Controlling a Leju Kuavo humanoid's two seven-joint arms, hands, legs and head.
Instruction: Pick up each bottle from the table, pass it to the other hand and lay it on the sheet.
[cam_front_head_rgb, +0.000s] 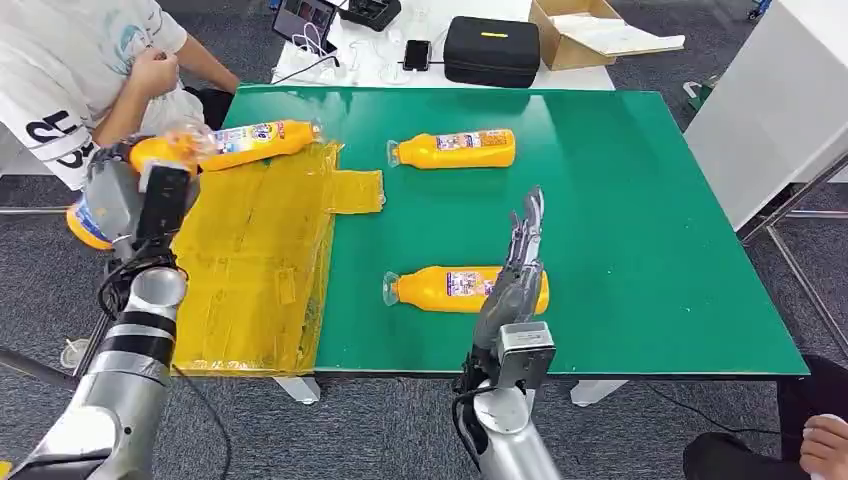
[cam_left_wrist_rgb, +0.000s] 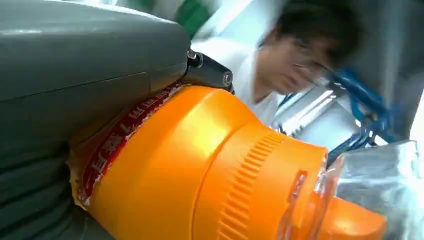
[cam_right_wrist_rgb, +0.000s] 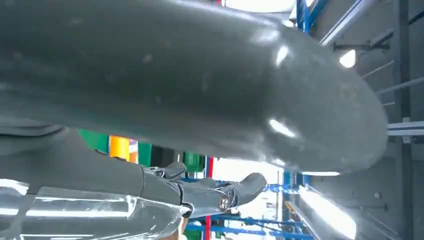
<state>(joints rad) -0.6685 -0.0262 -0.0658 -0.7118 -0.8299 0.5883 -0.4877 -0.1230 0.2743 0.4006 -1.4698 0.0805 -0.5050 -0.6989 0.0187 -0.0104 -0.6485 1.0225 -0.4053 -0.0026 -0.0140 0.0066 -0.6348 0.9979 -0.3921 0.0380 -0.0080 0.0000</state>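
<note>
From my remote station, the left robot hand (cam_front_head_rgb: 128, 200) grips an orange bottle (cam_front_head_rgb: 150, 160) off the edge of the green surface (cam_front_head_rgb: 620, 200), beside the yellow sheet (cam_front_head_rgb: 250, 250) on the side away from the surface's bare green; in the left wrist view the same bottle (cam_left_wrist_rgb: 200, 170) lies pressed against the grey hand, its ribbed shoulder and red-lettered label close to the lens. The right robot hand (cam_front_head_rgb: 518, 275) stands over the bare green beyond the sheet's inner edge with fingers straight and parted, closed on nothing, in front of a second bottle (cam_front_head_rgb: 440, 288) that lies on its side just past that edge; I cannot tell whether the fingers touch it. A third bottle (cam_front_head_rgb: 455, 149) lies on its side near the small flap of the sheet, towards the far end of the surface. A fourth bottle (cam_front_head_rgb: 262, 140) rests along the sheet's far edge. A person in a white shirt (cam_front_head_rgb: 70, 70) sits beyond the sheet's far outer corner. A black case (cam_front_head_rgb: 492, 50) and a cardboard box (cam_front_head_rgb: 575, 35) sit on a white table past the green surface.
</note>
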